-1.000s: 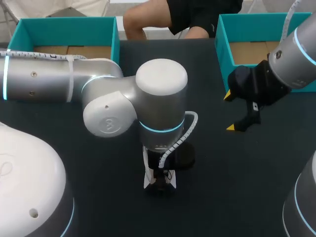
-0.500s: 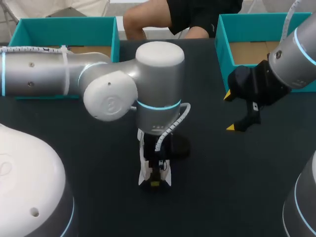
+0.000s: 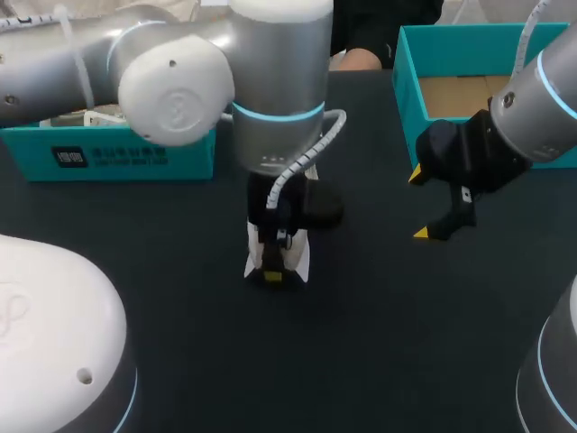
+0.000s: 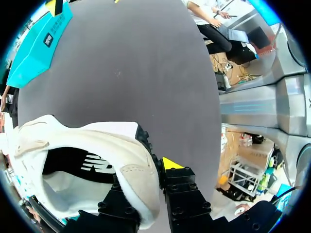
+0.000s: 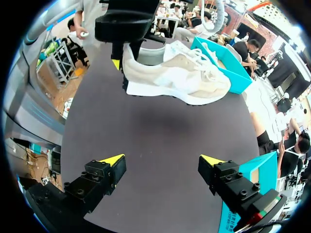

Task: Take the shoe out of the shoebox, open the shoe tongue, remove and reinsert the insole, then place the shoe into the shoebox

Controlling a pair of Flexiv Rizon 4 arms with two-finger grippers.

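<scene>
A white and beige sneaker [image 5: 180, 77] hangs above the dark table, and its shadow falls on the cloth below it. My left gripper [image 4: 146, 174] is shut on the sneaker's [image 4: 97, 141] heel wall, with one finger inside the shoe and one outside. In the head view my left arm covers most of the sneaker [image 3: 297, 260], with the left gripper [image 3: 272, 275] at its near end. My right gripper [image 3: 419, 205] stands open and holds nothing at the right, well apart from the shoe. In its own view the right gripper [image 5: 162, 160] faces the sneaker's side.
A teal shoebox [image 3: 135, 153] stands at the back left, partly under my left arm. A second teal box [image 3: 410, 81] sits at the back right, just behind my right gripper. Dark table cloth [image 3: 379, 343] lies between the arms.
My left gripper closed on the heel, then the left arm rose and drew the sneaker away from the table's front edge. The right arm stayed still.
</scene>
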